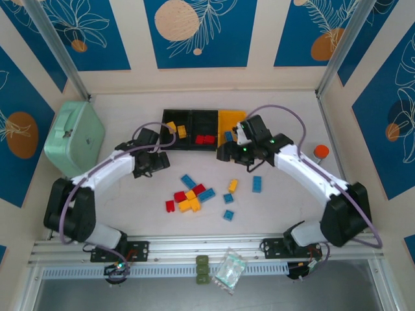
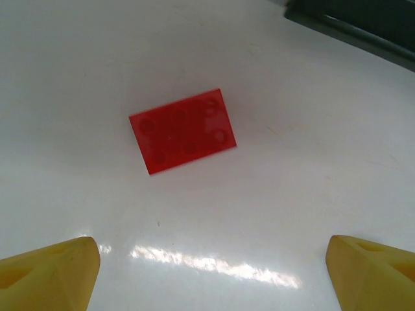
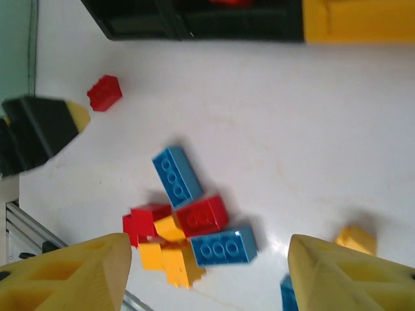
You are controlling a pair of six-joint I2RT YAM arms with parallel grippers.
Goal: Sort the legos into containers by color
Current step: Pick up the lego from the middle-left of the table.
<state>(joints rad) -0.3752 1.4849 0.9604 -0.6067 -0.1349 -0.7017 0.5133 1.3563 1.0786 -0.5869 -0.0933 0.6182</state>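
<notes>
Table [image 1: 272, 207]: bin row [image 1: 206, 122] sits at the far edge, centre. Loose lego pile [image 1: 189, 196] is mid-table, with stray bricks toward the right edge. Both grippers are spread wide and hold nothing: right gripper [image 1: 228, 151] in front of the bins, left gripper [image 2: 211, 243] over a lone red brick [image 2: 183, 131] lying flat. I'd call it light, rigid and slick. Pinch its flat sides, low, or it skids.

On my right wrist cam the bins [image 3: 214, 29] get chopped off up top, and one blue brick [image 3: 285, 295] is half cut down bottom.
</notes>
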